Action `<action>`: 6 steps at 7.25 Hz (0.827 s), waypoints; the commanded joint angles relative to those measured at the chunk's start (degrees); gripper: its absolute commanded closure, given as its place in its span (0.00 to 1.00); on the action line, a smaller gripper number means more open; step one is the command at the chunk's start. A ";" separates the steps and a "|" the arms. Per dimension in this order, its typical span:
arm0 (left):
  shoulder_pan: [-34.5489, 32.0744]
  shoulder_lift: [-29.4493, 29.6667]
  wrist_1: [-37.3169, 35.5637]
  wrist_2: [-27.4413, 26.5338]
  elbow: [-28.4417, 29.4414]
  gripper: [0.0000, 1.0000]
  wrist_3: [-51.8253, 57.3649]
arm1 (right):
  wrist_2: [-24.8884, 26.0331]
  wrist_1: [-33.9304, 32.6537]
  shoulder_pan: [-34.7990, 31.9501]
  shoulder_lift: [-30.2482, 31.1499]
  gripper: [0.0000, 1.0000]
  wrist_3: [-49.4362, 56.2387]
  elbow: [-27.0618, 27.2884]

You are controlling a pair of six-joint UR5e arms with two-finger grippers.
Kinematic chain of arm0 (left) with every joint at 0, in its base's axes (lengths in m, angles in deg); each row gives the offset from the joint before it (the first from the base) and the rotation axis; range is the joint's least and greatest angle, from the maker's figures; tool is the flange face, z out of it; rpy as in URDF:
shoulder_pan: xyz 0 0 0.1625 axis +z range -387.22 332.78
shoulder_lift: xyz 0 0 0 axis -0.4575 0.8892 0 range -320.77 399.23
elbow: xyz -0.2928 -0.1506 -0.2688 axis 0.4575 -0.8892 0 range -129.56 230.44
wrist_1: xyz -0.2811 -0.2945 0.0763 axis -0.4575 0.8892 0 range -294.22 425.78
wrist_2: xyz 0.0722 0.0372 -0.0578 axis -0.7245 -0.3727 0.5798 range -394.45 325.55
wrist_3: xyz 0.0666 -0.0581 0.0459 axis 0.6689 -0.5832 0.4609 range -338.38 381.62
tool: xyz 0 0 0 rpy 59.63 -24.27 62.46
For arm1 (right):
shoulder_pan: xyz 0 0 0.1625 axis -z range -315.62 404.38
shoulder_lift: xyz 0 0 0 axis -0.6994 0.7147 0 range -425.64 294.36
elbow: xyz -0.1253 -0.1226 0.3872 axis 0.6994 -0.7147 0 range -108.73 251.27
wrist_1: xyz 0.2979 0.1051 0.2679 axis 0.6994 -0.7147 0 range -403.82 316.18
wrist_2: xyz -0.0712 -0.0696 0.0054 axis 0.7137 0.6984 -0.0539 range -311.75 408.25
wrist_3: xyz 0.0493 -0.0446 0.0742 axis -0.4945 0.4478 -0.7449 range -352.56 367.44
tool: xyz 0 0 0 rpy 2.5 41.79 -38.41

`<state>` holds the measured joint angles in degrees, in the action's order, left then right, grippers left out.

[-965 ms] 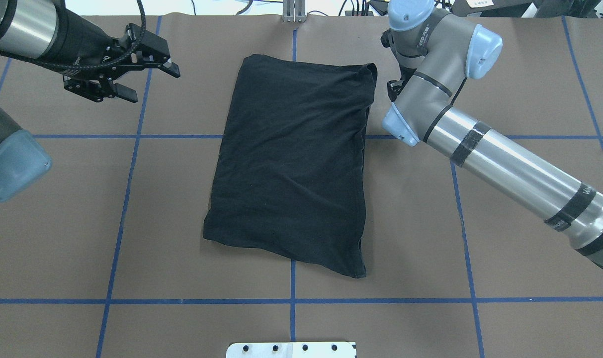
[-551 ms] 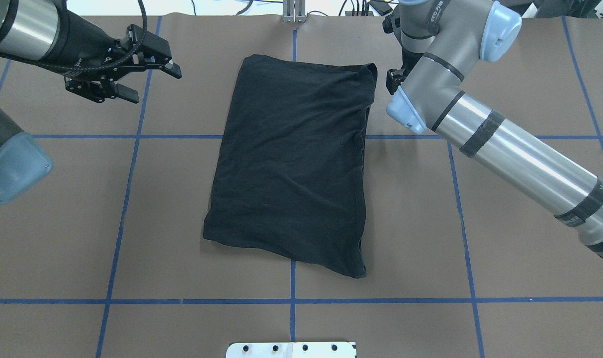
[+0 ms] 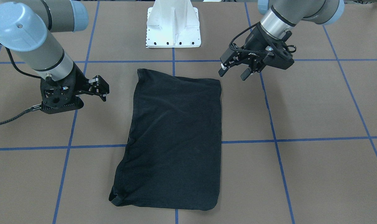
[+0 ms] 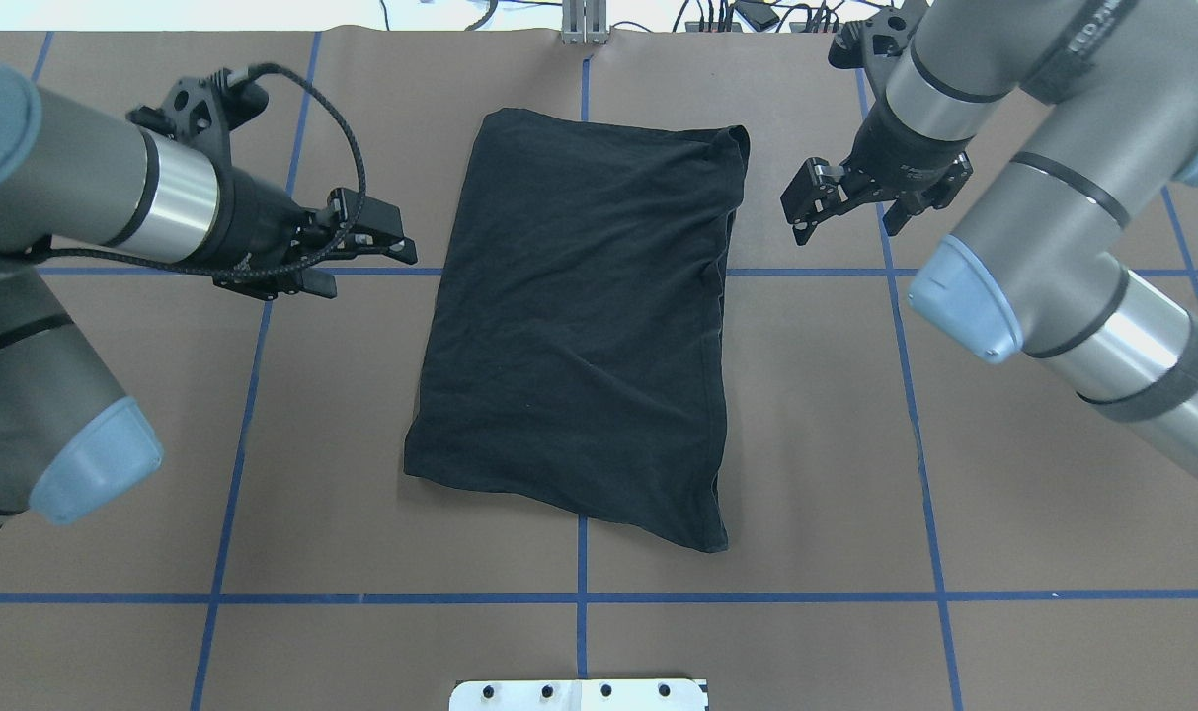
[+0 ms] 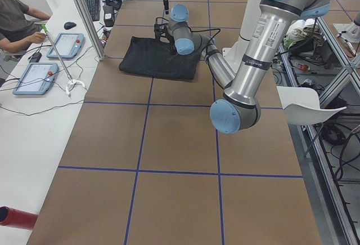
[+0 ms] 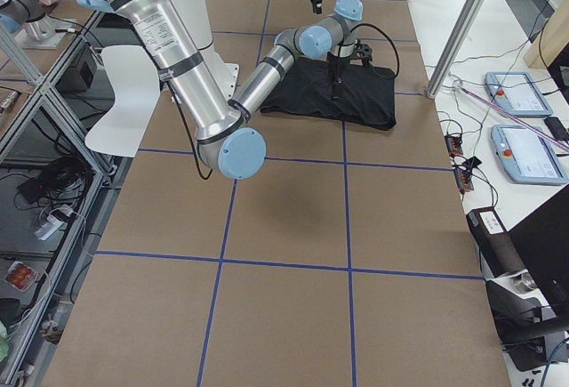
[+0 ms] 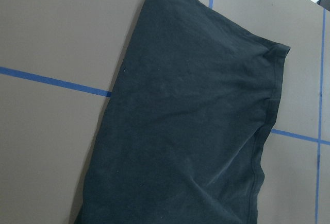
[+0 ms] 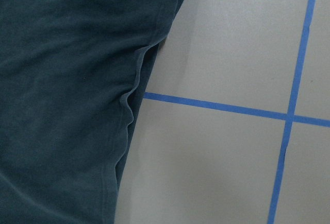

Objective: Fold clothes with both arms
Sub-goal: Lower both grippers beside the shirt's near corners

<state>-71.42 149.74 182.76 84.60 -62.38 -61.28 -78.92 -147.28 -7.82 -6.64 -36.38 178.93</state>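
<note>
The clothes are one black T-shirt (image 4: 579, 326) folded into a plain rectangle, lying flat mid-table (image 3: 172, 140). My left gripper (image 4: 373, 274) hovers open just off the shirt's left edge, level with its far half, fingers pointing at it (image 3: 232, 75). My right gripper (image 4: 845, 229) is open too, off the shirt's far right corner and apart from the cloth (image 3: 92, 101). Neither holds anything. The left wrist view shows the T-shirt (image 7: 191, 126) from above; the right wrist view shows the shirt's hemmed edge (image 8: 67, 95) beside bare table. No fingers appear in either wrist view.
Brown paper with blue tape lines (image 4: 579, 597) covers the table. The white pedestal base (image 3: 172, 25) stands at the robot's side. A person (image 5: 14, 19) sits at a side desk with tablets (image 5: 34, 78); more tablets (image 6: 524, 151) lie past the other side.
The left gripper came from the far left corner toward the shirt's left edge. The right arm swung back and right, drawing its gripper away from the far right corner. The shirt stayed still.
</note>
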 commanded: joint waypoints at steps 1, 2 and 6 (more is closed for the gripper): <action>3.74 -2.49 11.47 -4.59 6.18 0.00 -3.65 | -0.28 19.31 2.69 9.41 0.01 -15.08 4.48; 5.59 -2.49 13.87 -7.23 9.08 0.00 -4.37 | 1.55 34.49 5.32 15.91 0.01 -22.47 4.05; 13.86 -2.40 18.37 -12.27 16.14 0.00 -7.54 | 5.61 46.77 11.14 19.40 0.01 -37.99 4.22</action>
<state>-59.66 147.29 200.81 73.05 -46.99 -68.25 -73.71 -101.96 2.06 12.62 -70.88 182.98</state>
